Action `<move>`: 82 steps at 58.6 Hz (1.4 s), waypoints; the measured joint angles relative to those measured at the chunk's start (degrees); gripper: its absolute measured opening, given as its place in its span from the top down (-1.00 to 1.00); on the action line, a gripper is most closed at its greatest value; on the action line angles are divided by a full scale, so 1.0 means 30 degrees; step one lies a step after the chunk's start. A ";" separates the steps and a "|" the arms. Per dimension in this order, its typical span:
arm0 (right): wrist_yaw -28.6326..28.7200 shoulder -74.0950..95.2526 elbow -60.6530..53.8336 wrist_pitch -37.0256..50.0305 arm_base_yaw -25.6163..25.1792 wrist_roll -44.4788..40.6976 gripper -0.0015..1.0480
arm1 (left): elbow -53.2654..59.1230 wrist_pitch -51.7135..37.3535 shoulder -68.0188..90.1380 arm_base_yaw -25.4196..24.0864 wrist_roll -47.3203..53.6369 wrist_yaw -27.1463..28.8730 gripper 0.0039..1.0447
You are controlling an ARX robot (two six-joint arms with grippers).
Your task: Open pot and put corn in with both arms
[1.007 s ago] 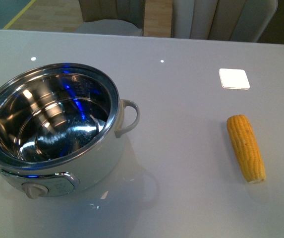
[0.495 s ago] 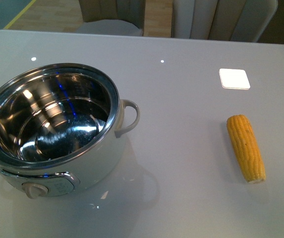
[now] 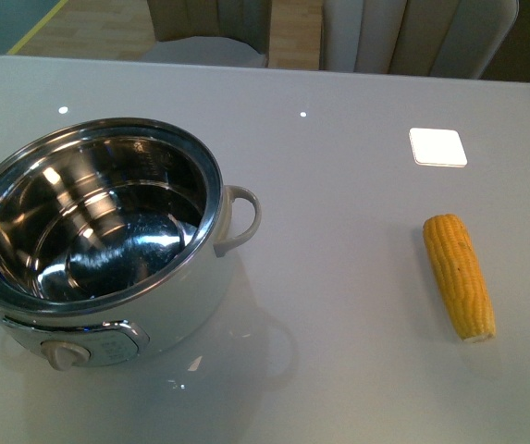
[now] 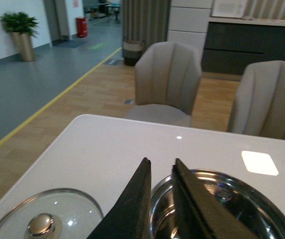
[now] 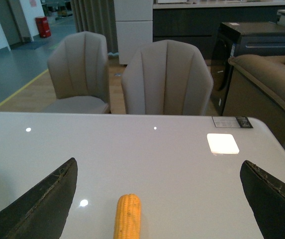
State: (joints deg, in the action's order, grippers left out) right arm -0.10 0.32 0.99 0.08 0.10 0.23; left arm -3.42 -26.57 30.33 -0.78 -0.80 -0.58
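The right gripper (image 5: 159, 199) is hanging with its jaws spread wide high and back from the corn (image 5: 127, 215), waiting. The left gripper (image 4: 160, 199) is holding its jaws nearly together, empty, above the pot's (image 3: 98, 236) rim. The lid (image 4: 45, 219) is lying beside the pot near the table's (image 3: 338, 157) left edge (1 step done); the corn is lying towards the right edge.

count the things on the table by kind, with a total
pot: 1
lid: 1, off the pot, lying beside it
corn: 1
total: 3
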 joint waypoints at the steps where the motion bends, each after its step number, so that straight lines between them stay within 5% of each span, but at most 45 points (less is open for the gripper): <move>1: 0.0000 0.0000 0.0000 0.0000 0.0000 0.0000 -0.83 | 0.0044 0.0138 -0.0175 0.0117 0.0066 -0.0007 0.94; 76: 0.0000 -0.0007 0.0000 0.0000 0.0000 -0.0007 -0.83 | 0.0903 0.8830 -0.9989 0.0226 0.0080 0.0197 0.94; 82: 0.0000 -0.0007 0.0000 0.0000 0.0000 -0.0007 -0.83 | 0.0896 0.8830 -0.9989 0.0226 0.0073 0.0197 0.68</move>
State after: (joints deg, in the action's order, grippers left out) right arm -0.10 0.30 0.99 0.08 0.10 0.21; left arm -0.73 -0.08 0.36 -0.10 -0.58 0.01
